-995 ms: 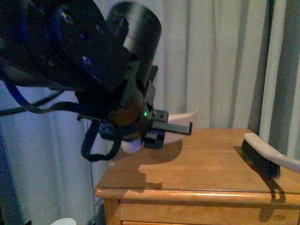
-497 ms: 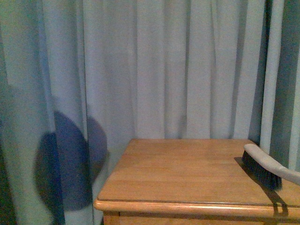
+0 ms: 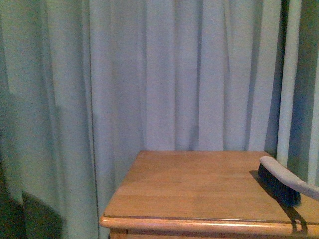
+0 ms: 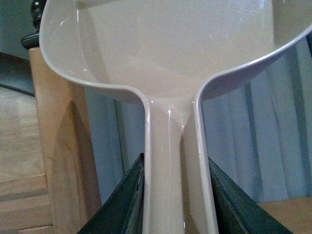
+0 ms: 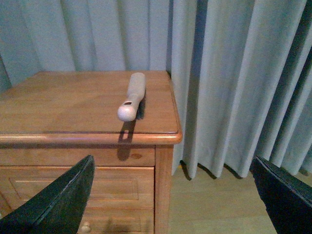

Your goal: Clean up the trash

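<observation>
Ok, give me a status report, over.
Left gripper shut on dustpan handle. Right gripper open, empty, facing the brush on the nightstand. No trash in view. Nothing blocking the brush.

A brush (image 3: pixel 281 181) lies on the cabinet top (image 3: pixel 199 189) near its right edge, handle toward the front edge. Curtains (image 3: pixel 149 74) hang behind and right of the cabinet.

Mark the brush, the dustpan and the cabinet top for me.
brush (image 5: pixel 134 92): right wrist view, on its pale handle.
dustpan (image 4: pixel 165 53): left wrist view, inside the scoop.
cabinet top (image 3: pixel 189 184): front view, on bare wood near the middle.
</observation>
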{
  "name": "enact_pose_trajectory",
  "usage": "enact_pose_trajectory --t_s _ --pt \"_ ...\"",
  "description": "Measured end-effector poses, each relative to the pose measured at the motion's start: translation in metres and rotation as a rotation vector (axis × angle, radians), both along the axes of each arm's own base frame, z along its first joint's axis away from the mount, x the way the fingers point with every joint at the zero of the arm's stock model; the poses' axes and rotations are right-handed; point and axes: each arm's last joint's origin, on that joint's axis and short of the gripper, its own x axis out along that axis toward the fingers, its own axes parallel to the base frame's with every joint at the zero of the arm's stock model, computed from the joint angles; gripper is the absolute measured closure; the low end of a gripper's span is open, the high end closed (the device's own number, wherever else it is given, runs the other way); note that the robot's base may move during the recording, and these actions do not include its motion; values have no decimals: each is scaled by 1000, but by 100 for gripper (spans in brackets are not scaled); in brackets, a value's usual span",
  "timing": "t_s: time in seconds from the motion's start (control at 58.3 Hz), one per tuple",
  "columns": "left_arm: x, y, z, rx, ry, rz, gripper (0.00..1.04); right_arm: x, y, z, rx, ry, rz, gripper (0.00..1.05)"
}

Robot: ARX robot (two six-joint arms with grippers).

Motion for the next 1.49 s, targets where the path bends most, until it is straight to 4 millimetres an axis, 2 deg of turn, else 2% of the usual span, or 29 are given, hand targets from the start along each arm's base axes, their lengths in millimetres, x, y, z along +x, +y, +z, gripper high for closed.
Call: enact_pose_trajectory --t_s 0.12,0.189,0.257,0.343,0.395,0.549,0.652,0.686,0.755,0.806,0.961,1.081,1.304,1.492 --pt "1 3 -10 -37 36 -9 76 0 0 0 -1 2 -4 7" --pt "1 4 -11 -50 40 -10 76 2 2 -3 -24 79 -84 7" --pt "1 4 -11 -57 39 -14 76 8 7 -2 -41 135 -72 7" --pt "1 3 -11 -56 38 -19 76 19 17 9 -50 190 19 7" --pt "1 3 -11 -56 39 -19 76 30 21 22 -51 213 50 7" --pt "1 4 -11 -59 39 -19 76 77 31 70 -36 328 126 7" --pt "1 4 -11 -59 39 -20 76 118 36 99 -34 418 132 7" --pt "1 4 -11 -59 39 -20 76 136 37 110 -33 453 125 7" --pt "1 4 -11 -59 39 -20 76 169 40 119 -20 543 119 7" --pt "1 4 -11 -59 39 -20 76 201 44 124 -6 630 105 7" --pt "1 4 -11 -59 39 -20 76 244 49 121 -3 744 72 7" --pt "1 4 -11 -59 39 -20 76 261 49 111 16 799 51 7" --pt "1 3 -11 -59 39 -20 76 273 53 91 37 860 17 7" --pt "1 4 -11 -59 39 -20 76 275 58 86 59 865 11 7"
